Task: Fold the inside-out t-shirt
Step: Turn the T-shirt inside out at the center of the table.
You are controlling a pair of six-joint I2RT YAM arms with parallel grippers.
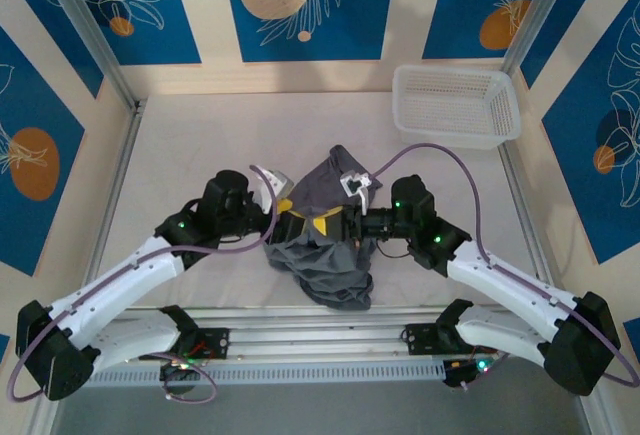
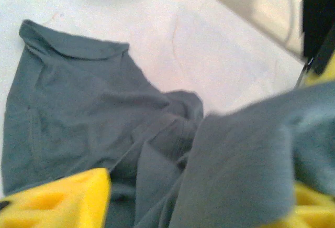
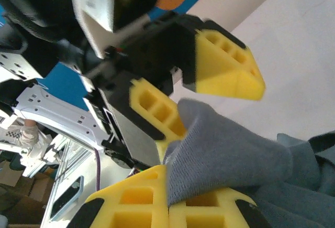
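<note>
The slate-grey inside-out t-shirt [image 1: 325, 255] lies crumpled at the table's middle, between the two arms. My right gripper [image 3: 167, 191] is shut on a raised fold of the t-shirt [image 3: 230, 154], with the cloth pinched between its yellow fingers [image 3: 125, 202]. My left gripper [image 3: 196, 94] faces it with its jaws apart, and the same fold reaches in between them. In the left wrist view the t-shirt [image 2: 78, 107] is spread below, and the lifted fold hangs across my left gripper [image 2: 193, 202]. Seen from above, my left gripper [image 1: 305, 217] and right gripper [image 1: 345, 223] meet over the shirt.
A white plastic basket [image 1: 455, 105] stands at the back right of the table. Metal frame posts [image 1: 120, 145] line both sides. The arm bases [image 1: 200, 340] sit along the near edge. A purple cable [image 1: 440, 155] arcs over the right arm.
</note>
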